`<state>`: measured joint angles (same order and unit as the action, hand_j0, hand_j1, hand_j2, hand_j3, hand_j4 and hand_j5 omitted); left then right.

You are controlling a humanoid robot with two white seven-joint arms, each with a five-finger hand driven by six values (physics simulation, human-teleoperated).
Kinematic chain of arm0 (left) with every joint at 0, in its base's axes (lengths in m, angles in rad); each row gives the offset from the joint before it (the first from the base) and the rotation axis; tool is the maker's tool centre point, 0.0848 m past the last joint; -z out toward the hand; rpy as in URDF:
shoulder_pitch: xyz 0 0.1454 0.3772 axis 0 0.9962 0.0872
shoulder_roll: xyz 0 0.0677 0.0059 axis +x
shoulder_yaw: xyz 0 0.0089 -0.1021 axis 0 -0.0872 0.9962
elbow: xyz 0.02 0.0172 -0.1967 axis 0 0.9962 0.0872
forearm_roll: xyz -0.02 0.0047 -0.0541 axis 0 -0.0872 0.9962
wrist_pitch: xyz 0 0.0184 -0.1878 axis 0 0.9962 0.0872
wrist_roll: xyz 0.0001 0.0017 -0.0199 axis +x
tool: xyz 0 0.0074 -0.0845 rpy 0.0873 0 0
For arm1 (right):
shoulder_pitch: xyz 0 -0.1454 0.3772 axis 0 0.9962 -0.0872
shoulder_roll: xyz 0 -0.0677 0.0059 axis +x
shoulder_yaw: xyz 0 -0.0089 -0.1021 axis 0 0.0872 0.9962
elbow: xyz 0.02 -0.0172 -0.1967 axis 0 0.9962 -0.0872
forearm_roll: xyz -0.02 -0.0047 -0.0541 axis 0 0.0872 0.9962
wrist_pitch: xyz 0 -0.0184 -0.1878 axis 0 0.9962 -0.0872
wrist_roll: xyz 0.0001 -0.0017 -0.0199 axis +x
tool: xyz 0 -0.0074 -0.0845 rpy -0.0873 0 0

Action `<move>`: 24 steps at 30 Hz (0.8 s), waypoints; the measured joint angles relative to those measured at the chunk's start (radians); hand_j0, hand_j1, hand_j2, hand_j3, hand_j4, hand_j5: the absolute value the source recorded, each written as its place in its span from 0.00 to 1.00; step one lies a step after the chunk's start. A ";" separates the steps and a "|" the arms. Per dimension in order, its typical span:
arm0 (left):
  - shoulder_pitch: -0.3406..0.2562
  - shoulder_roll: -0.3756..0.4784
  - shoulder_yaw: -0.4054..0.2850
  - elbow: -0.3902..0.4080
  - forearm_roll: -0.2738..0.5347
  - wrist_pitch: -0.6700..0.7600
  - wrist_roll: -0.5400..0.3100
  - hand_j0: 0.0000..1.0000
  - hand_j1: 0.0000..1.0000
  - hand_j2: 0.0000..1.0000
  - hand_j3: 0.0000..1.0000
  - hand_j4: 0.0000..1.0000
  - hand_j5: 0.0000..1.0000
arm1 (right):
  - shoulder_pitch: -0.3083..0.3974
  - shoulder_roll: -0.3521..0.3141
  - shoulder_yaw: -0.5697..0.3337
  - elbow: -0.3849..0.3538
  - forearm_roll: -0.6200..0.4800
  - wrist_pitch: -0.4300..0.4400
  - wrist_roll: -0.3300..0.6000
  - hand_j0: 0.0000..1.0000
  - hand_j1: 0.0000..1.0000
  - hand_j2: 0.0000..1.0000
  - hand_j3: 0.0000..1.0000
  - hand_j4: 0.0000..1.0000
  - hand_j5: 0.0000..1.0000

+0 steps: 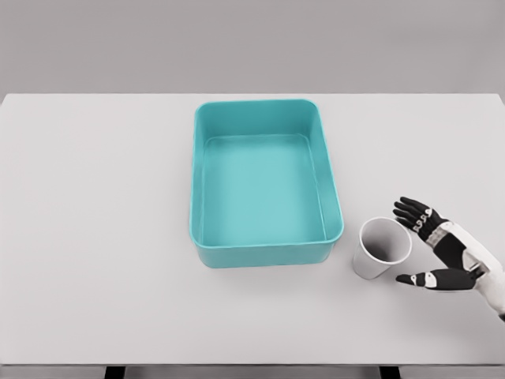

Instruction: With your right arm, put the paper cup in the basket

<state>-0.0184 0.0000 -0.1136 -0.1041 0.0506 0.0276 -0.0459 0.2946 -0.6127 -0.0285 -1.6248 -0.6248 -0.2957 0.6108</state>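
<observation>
A white paper cup (382,249) stands upright on the table, just right of the basket's near right corner. The teal rectangular basket (334,193) sits in the middle of the table with nothing inside it. My right hand (410,245) comes in from the lower right and is open, its fingers (412,212) spread behind the cup and the thumb (418,278) in front of it. The hand lies close beside the cup's right side; I cannot tell whether it touches. The left arm is out of view.
The white table (95,237) stretches wide on both sides of the basket. Its front edge (237,365) runs along the bottom of the view, close below the hand.
</observation>
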 measured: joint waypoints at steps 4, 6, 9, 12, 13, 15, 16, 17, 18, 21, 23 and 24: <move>0.000 0.000 0.000 0.000 0.000 0.000 0.000 1.00 1.00 1.00 1.00 1.00 1.00 | -0.015 0.007 0.029 0.015 0.008 0.001 0.000 1.00 1.00 1.00 1.00 1.00 1.00; 0.000 0.000 0.000 0.000 0.000 0.000 0.000 1.00 1.00 1.00 1.00 1.00 1.00 | -0.017 0.008 0.038 0.018 0.010 0.001 0.000 1.00 1.00 1.00 1.00 1.00 1.00; 0.000 0.000 0.000 0.000 0.000 0.000 0.000 1.00 1.00 1.00 1.00 1.00 1.00 | -0.018 0.015 0.050 0.019 0.017 0.001 0.000 1.00 1.00 1.00 1.00 1.00 1.00; 0.000 0.000 0.000 0.000 0.000 0.000 0.000 1.00 1.00 1.00 1.00 1.00 1.00 | -0.028 0.024 0.056 0.018 0.024 0.001 0.000 1.00 1.00 1.00 1.00 1.00 1.00; 0.002 0.000 0.000 0.000 0.000 0.000 0.000 1.00 1.00 1.00 1.00 1.00 1.00 | -0.031 0.025 0.059 0.019 0.026 0.001 0.000 1.00 1.00 1.00 1.00 1.00 1.00; 0.000 0.000 0.000 0.000 0.000 0.000 0.000 1.00 1.00 1.00 1.00 1.00 1.00 | -0.034 0.027 0.063 0.019 0.028 0.001 0.000 1.00 1.00 1.00 1.00 1.00 1.00; 0.000 0.000 0.000 0.000 0.000 0.000 0.000 1.00 1.00 1.00 1.00 1.00 1.00 | -0.038 0.028 0.066 0.019 0.028 0.002 0.000 1.00 1.00 1.00 1.00 1.00 1.00; 0.000 0.000 0.000 0.000 0.000 0.000 0.000 1.00 1.00 1.00 1.00 1.00 1.00 | -0.040 0.029 0.070 0.019 0.029 0.002 0.000 1.00 1.00 1.00 1.00 1.00 1.00; 0.000 0.000 0.000 0.000 0.000 0.000 0.000 1.00 1.00 1.00 1.00 1.00 1.00 | -0.041 0.030 0.072 0.019 0.029 0.002 0.000 1.00 1.00 1.00 1.00 1.00 1.00; 0.000 0.000 0.000 0.000 0.000 0.000 0.000 1.00 1.00 1.00 1.00 1.00 1.00 | -0.048 0.033 0.077 0.020 0.030 0.002 0.000 1.00 1.00 1.00 1.00 1.00 1.00; 0.000 0.000 0.000 0.000 0.000 0.000 0.000 1.00 1.00 1.00 1.00 1.00 1.00 | -0.057 0.042 0.081 0.020 0.038 0.004 0.000 1.00 1.00 1.00 1.00 1.00 1.00; 0.000 0.000 0.000 0.000 0.000 0.000 0.000 1.00 1.00 1.00 1.00 1.00 1.00 | -0.058 0.046 0.082 0.019 0.043 0.007 0.000 1.00 1.00 1.00 1.00 1.00 1.00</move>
<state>-0.0184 0.0000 -0.1136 -0.1042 0.0506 0.0276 -0.0459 0.2362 -0.5668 0.0539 -1.6056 -0.5819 -0.2882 0.6108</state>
